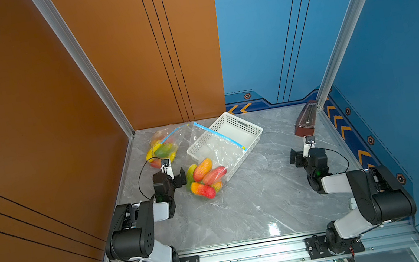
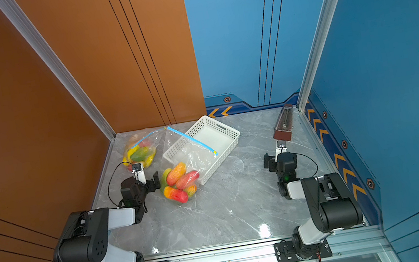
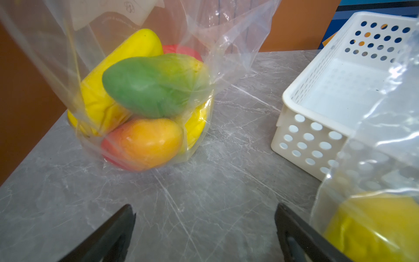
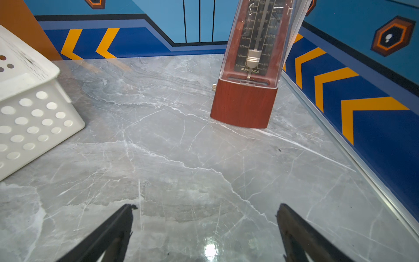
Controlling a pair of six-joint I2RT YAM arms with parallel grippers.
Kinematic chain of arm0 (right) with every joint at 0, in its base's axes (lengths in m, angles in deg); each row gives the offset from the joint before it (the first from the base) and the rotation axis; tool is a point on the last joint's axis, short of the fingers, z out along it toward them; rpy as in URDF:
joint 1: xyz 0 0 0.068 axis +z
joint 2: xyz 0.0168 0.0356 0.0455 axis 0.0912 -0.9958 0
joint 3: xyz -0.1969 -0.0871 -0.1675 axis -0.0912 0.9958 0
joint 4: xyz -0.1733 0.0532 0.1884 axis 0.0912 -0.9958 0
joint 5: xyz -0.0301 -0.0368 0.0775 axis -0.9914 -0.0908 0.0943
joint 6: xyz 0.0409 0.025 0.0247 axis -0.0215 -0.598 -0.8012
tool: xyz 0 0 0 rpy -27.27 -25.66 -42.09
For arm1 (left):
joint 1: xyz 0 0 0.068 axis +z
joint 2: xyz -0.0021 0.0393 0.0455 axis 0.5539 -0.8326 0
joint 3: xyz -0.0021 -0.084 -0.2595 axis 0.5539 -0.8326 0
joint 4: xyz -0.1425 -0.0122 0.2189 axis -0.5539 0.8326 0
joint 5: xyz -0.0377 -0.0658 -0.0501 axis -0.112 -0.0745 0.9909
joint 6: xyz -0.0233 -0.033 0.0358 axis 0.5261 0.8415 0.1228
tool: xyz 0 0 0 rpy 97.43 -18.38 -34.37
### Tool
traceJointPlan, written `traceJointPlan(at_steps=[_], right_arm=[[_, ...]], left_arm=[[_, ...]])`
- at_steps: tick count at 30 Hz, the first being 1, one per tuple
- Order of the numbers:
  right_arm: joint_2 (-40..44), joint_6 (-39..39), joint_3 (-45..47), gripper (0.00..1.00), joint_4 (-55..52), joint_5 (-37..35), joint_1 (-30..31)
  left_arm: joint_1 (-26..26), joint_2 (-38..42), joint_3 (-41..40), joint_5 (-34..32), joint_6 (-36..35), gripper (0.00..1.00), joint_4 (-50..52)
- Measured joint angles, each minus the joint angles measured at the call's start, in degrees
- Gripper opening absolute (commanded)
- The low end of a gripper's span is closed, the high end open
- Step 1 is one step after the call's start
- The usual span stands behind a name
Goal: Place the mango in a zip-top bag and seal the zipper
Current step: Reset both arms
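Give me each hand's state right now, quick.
Left hand: open, holding nothing.
Right hand: open, holding nothing.

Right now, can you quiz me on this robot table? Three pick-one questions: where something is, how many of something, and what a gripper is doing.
1. Where does the metronome stand? A. in the middle B. in the far corner on the robot's right C. at the near edge
2. How many clear bags hold mangoes? A. one B. two C. four
3. The right gripper is: A. open and empty B. shut on a mango C. shut on a bag
Answers: 1 B, the top views show it at the back on that side. 2 B, one lies at the far left, another is draped over the basket. 3 A, its jaws stand wide apart with nothing between.
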Motion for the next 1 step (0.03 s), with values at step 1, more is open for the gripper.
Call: traceJointPlan(at_steps=[1], right_arm=[[0.0,0.0,0.0,1.0,-0.13,0.17,-0.02]], left_arm=[[-0.02,0.0,0.0,0.0,0.0,0.98,0.0]])
